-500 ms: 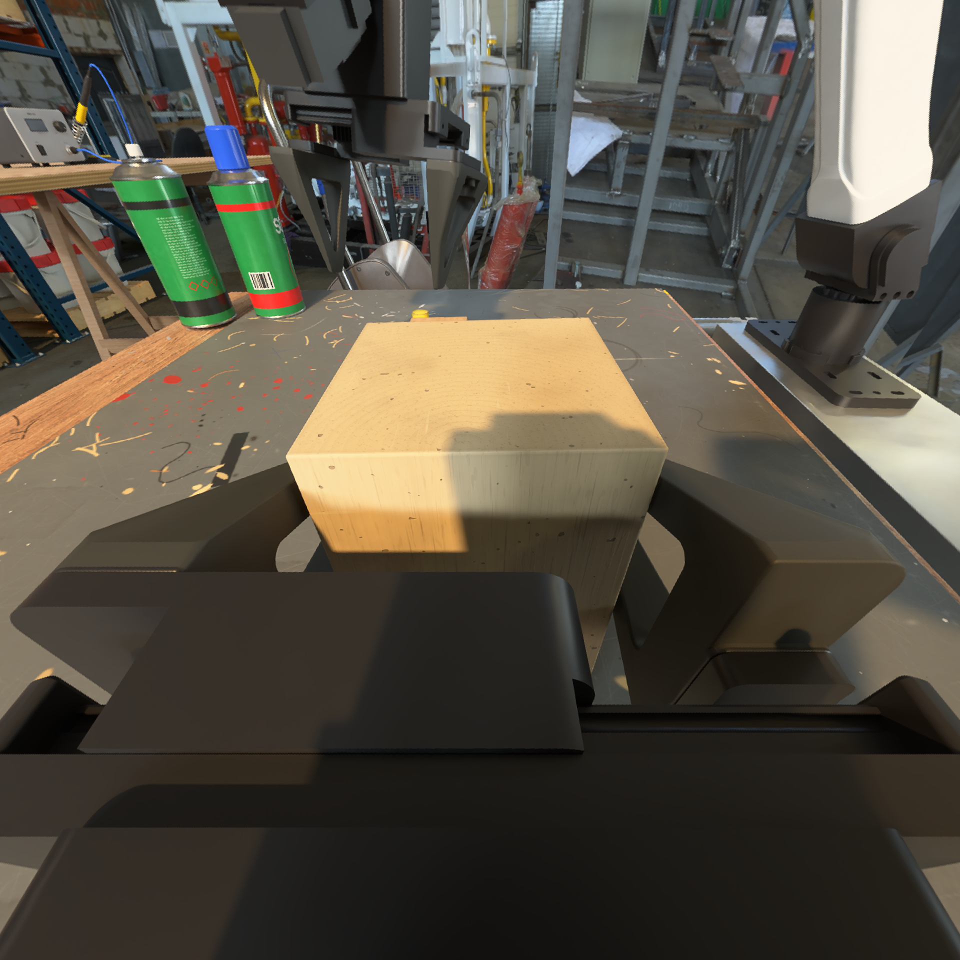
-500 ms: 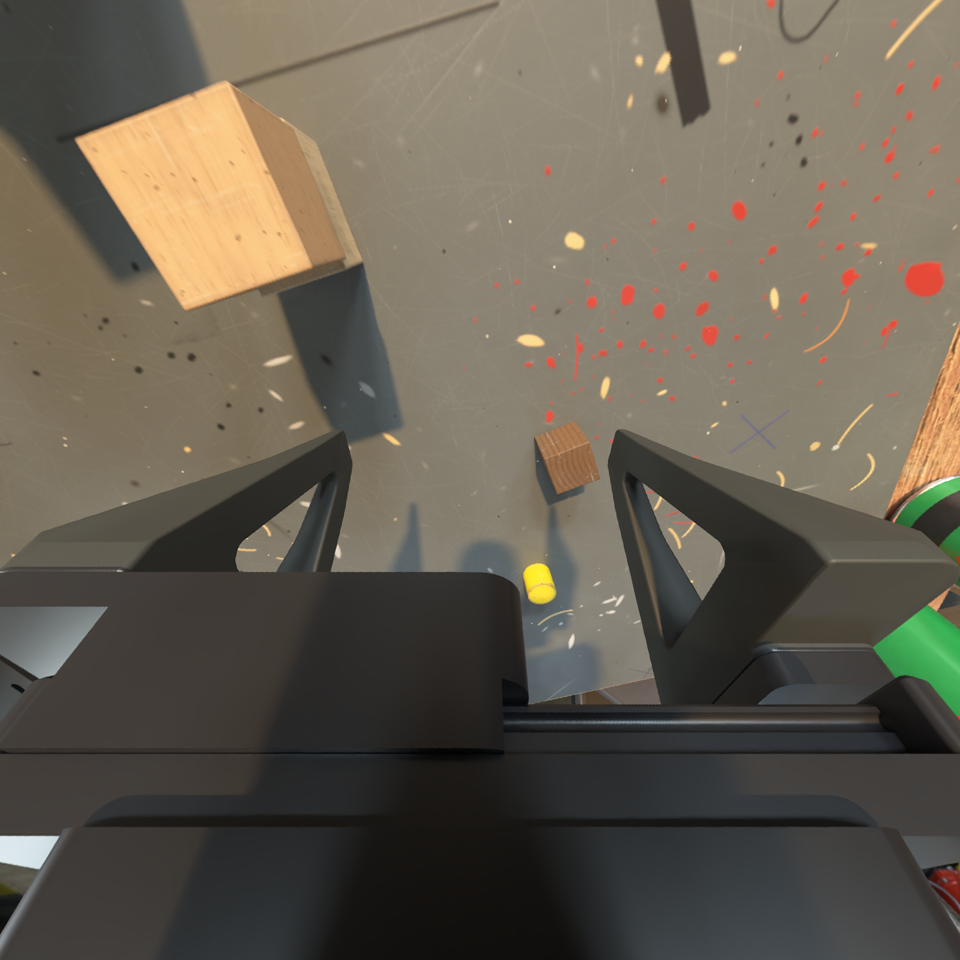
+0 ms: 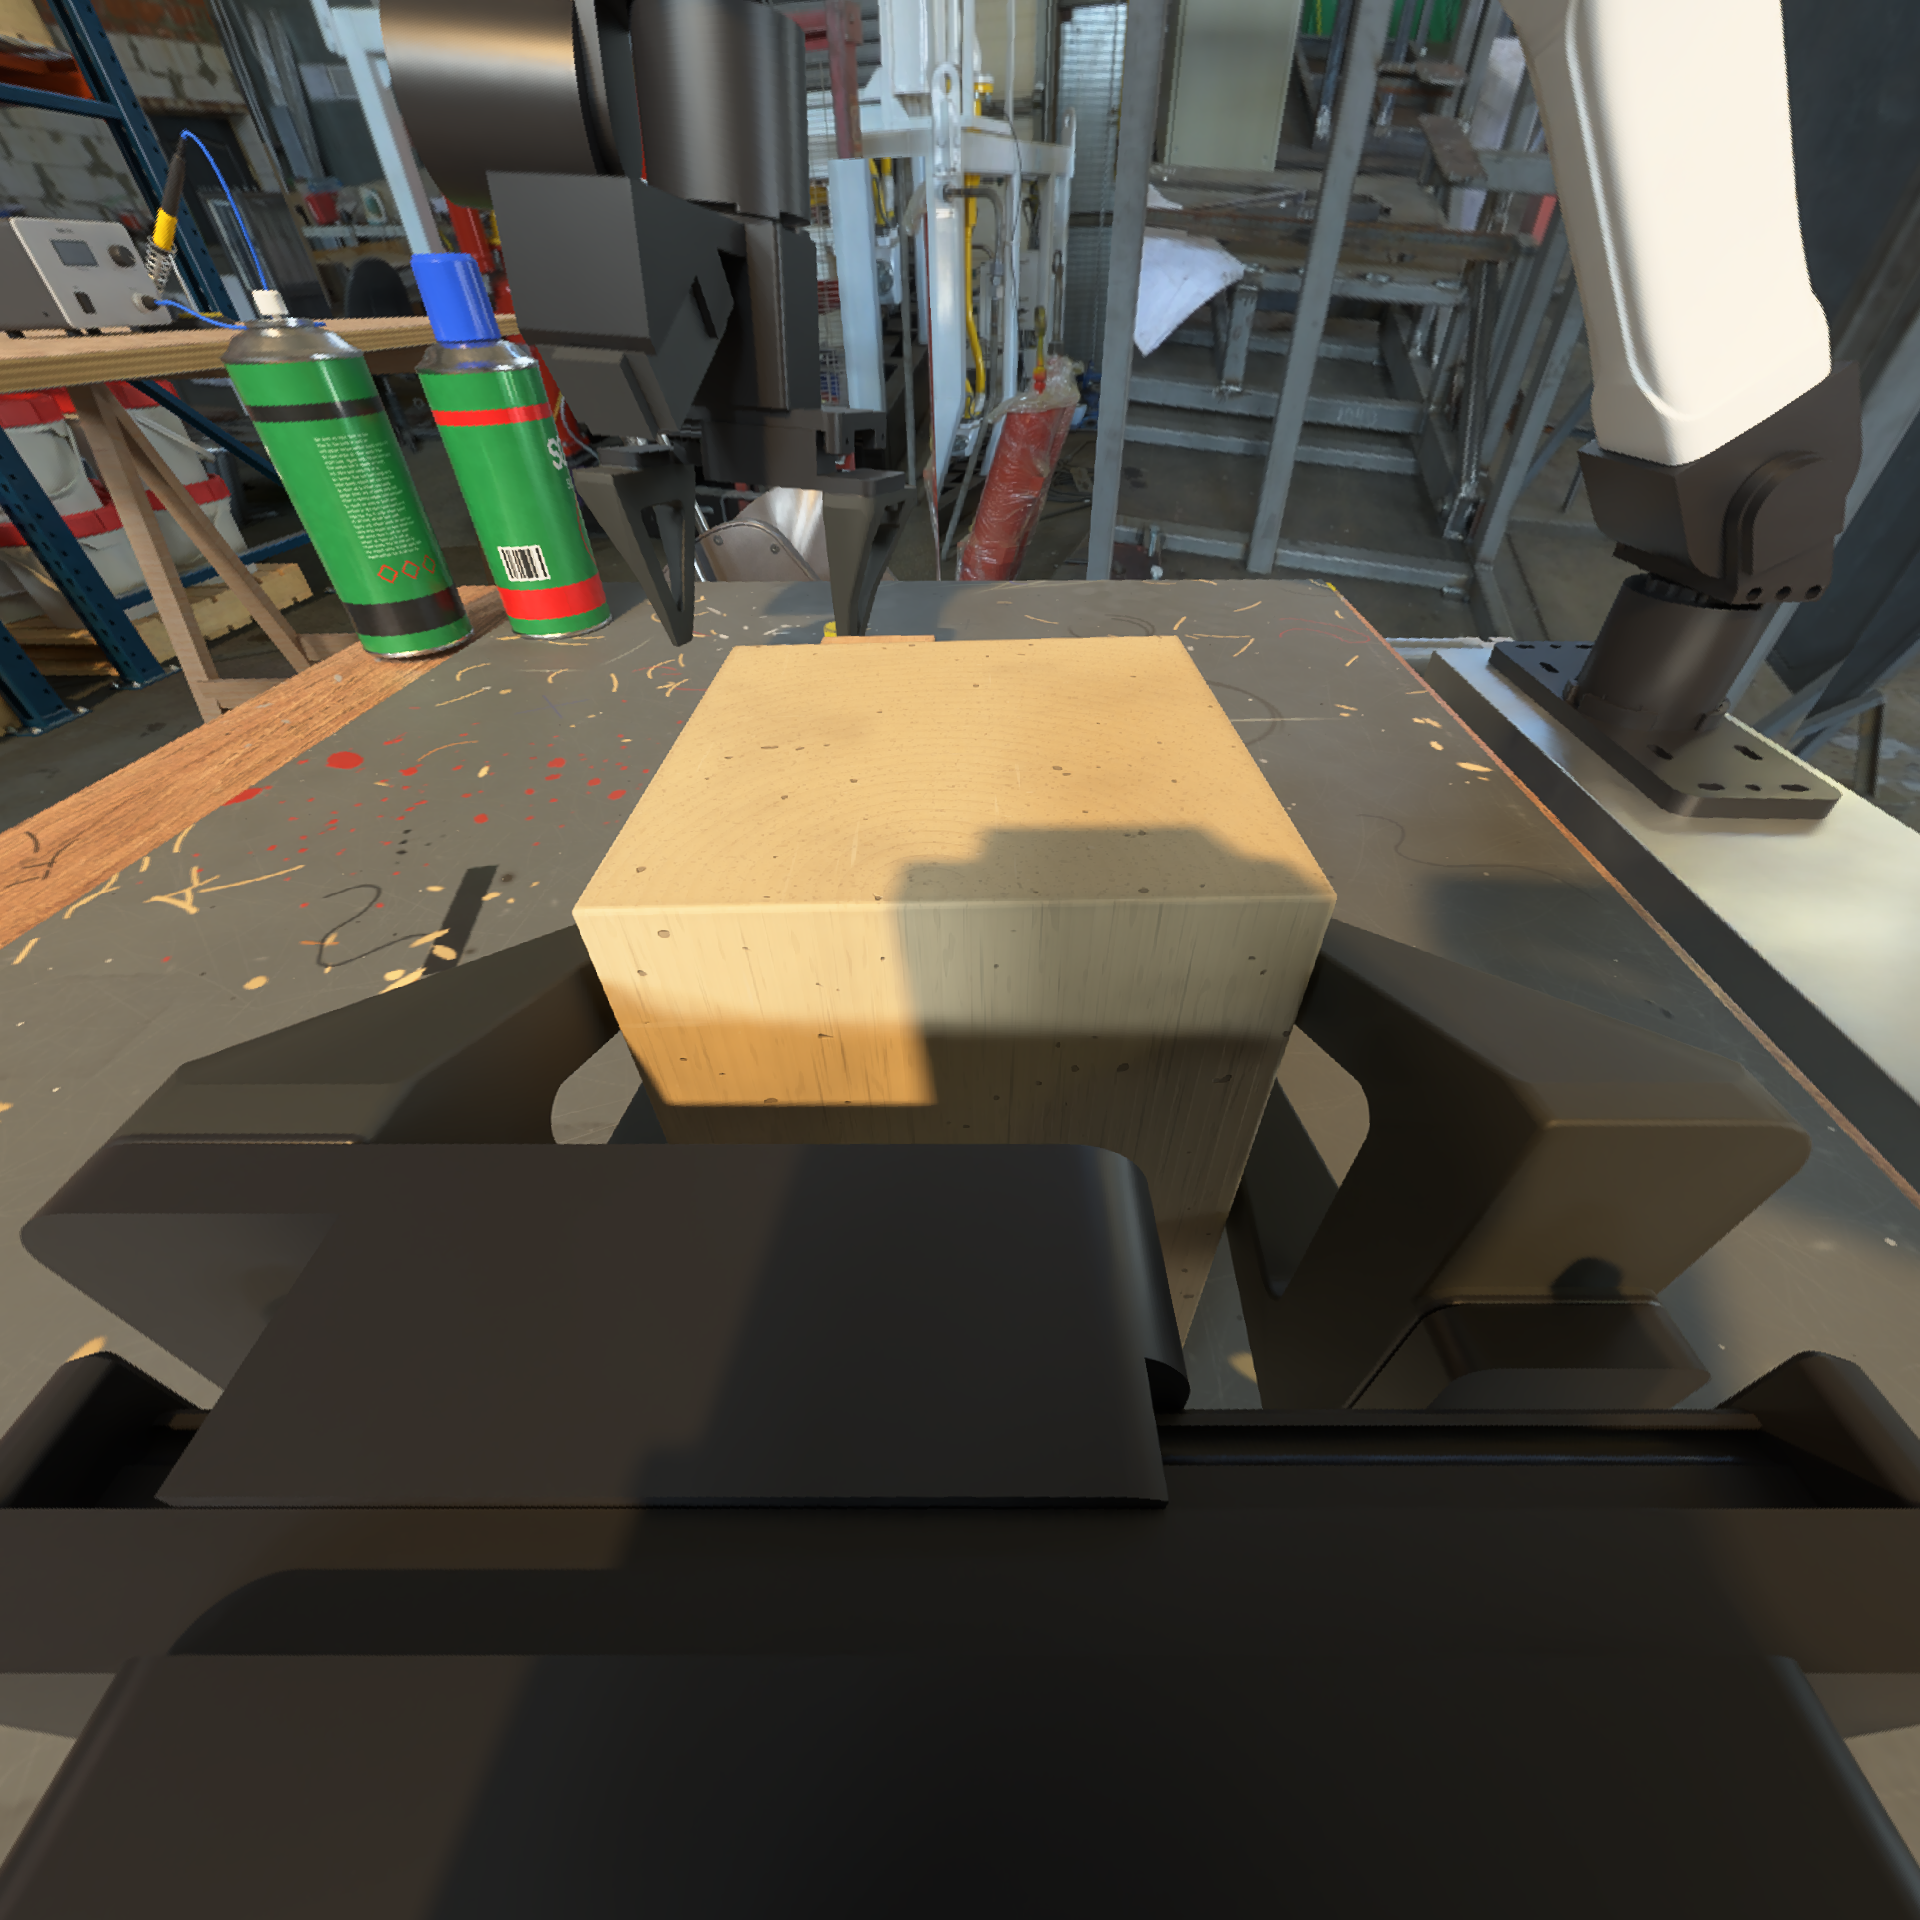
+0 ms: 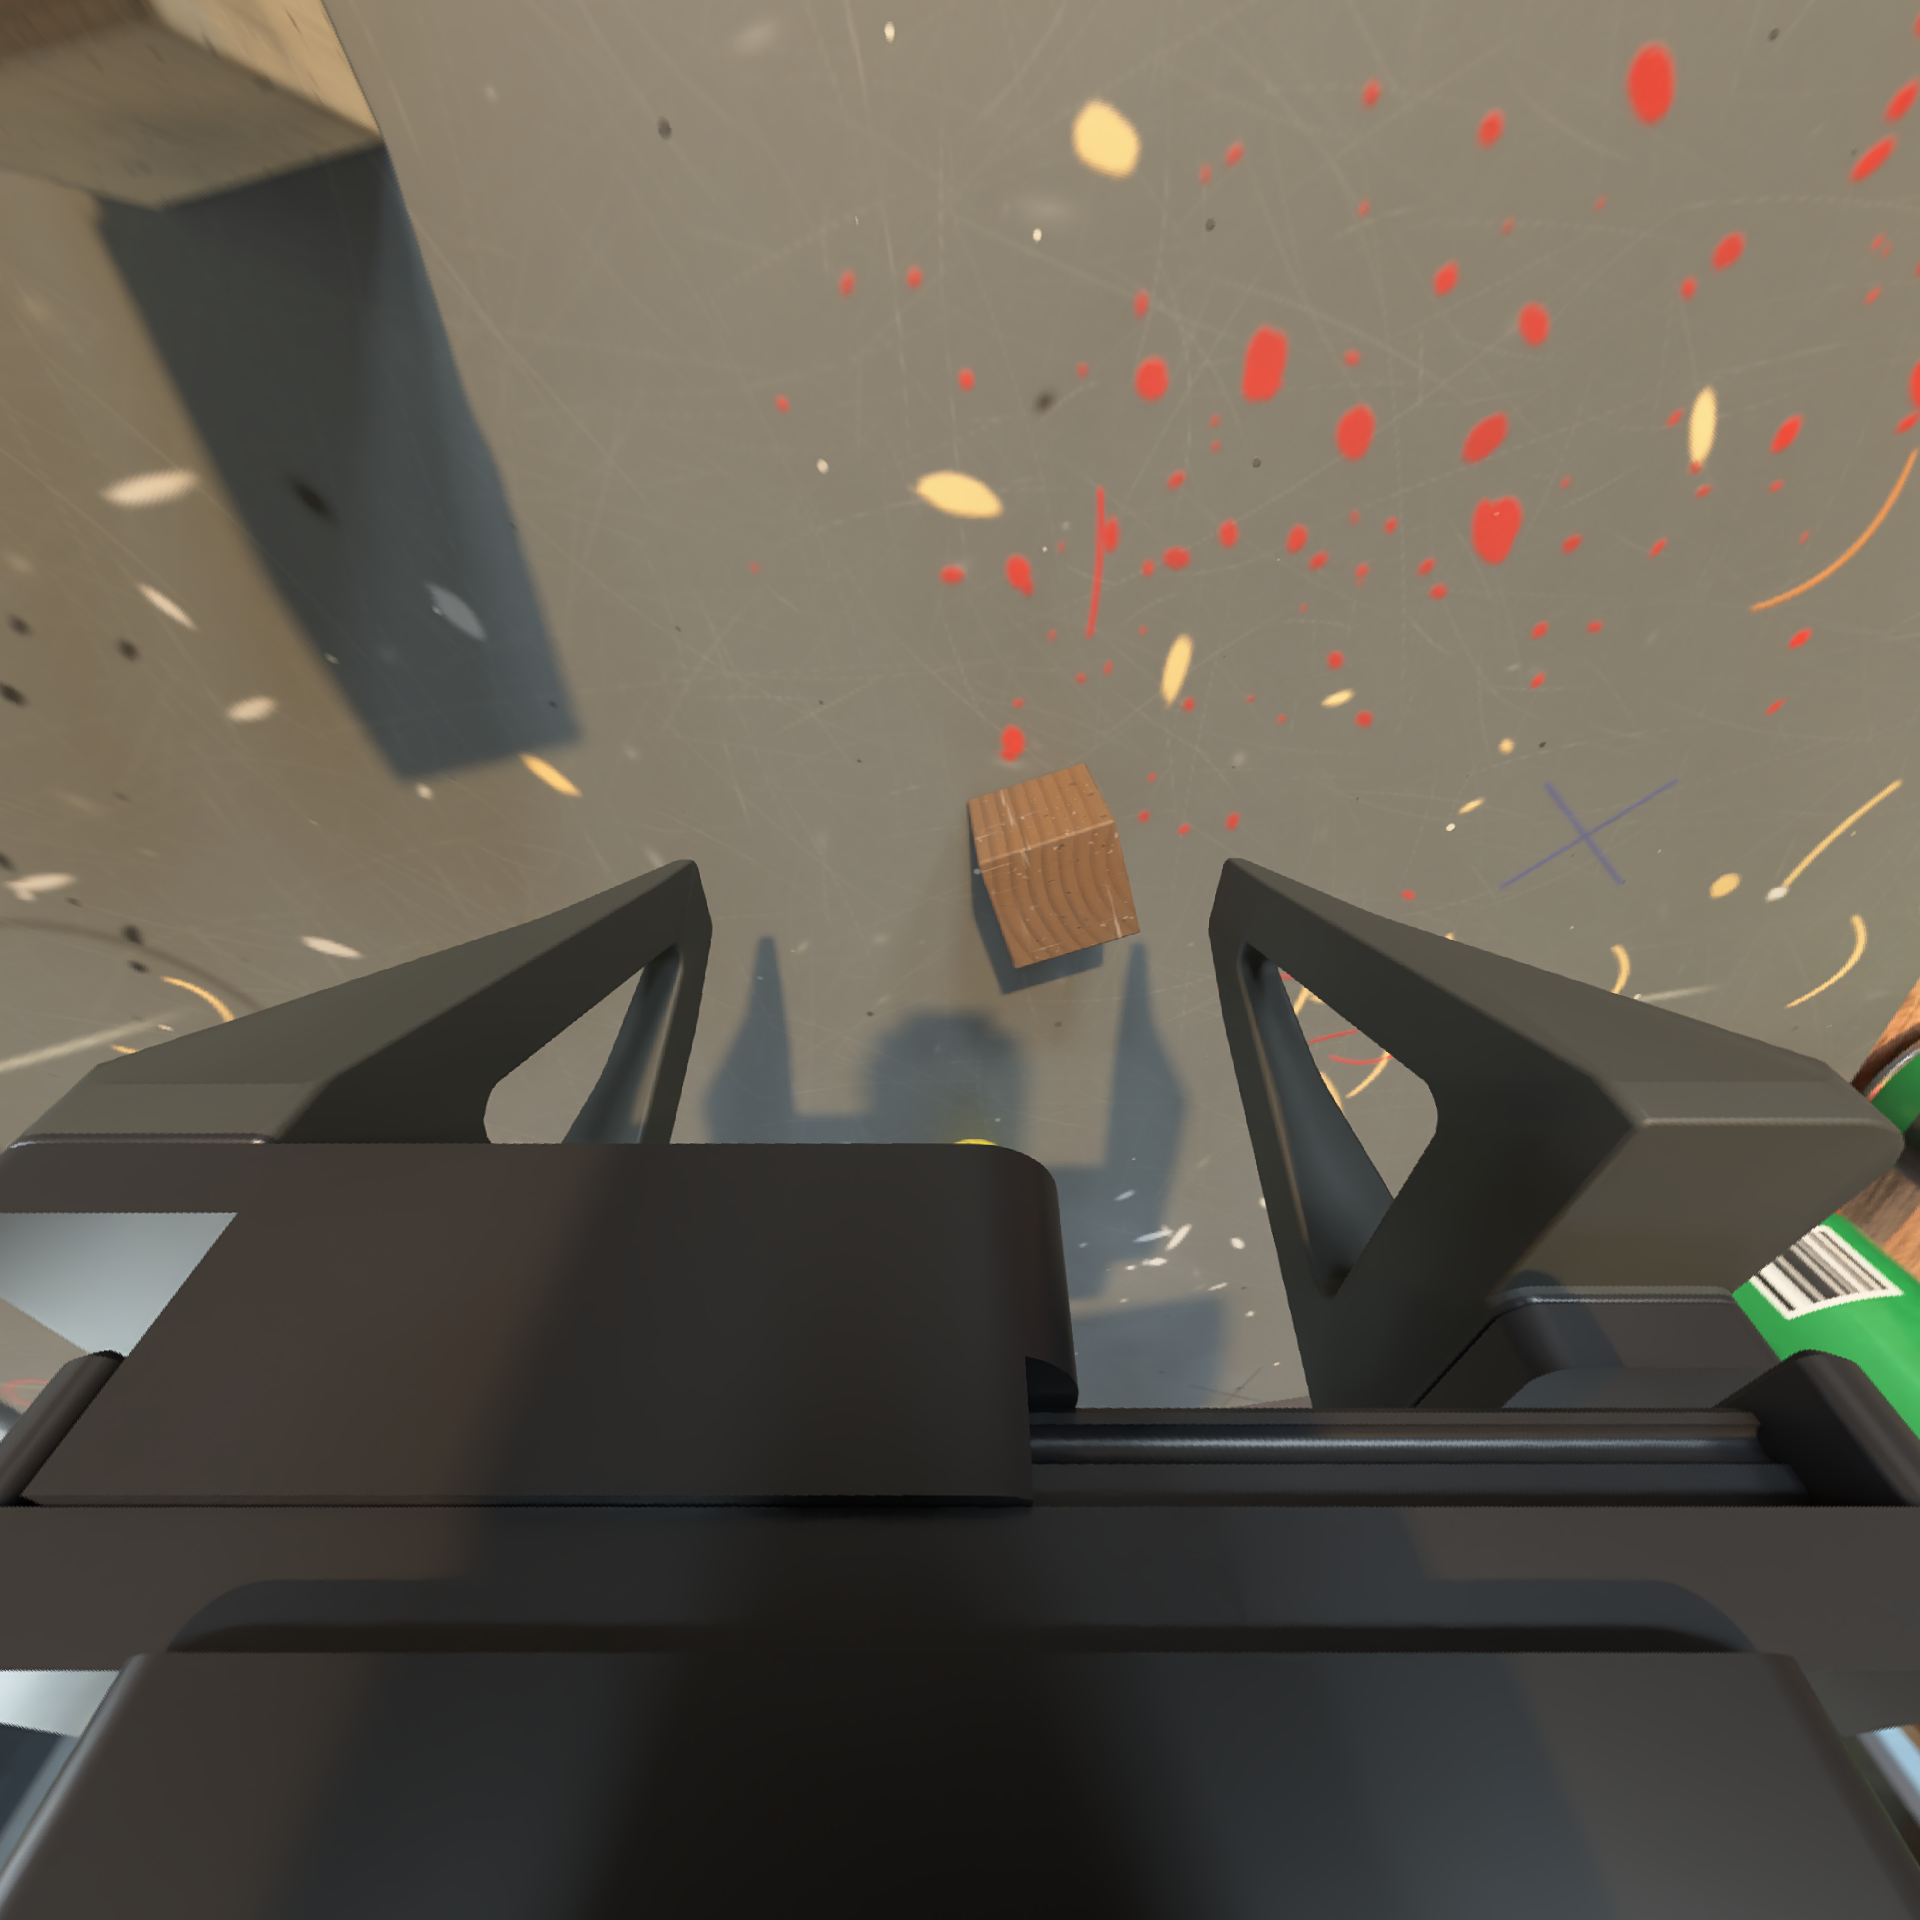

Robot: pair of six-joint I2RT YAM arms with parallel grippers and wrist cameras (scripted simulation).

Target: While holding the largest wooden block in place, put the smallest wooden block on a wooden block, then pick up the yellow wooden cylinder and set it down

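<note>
Since half a second ago your right hand (image 4: pixel 961 883) has dropped toward the worktop (image 4: pixel 727 312): the small block (image 4: pixel 1051 868) now looms larger just ahead of its fingertips, and the big block (image 4: pixel 156 83) has slid off to the upper left corner of the right wrist frame. Your left hand (image 3: pixel 951 1039) has not budged.

Progress, as I judge it: only the hold is in place. Your left hand is pinching the big block (image 3: pixel 956 831), one finger against each side, at the frame's centre. Your right hand is spread and empty, above the small block rather than around it, so the grasp, the stacking and the whole cylinder step are left.

Hard to read: in the right wrist frame the cylinder (image 4: pixel 975 1143) is only a yellow sliver at lower centre, behind the hand's body. In the left wrist frame it is a yellow speck behind the big block's far edge, and the small block is hidden there. Two green cans (image 3: pixel 416 488) stand at upper left.
</note>
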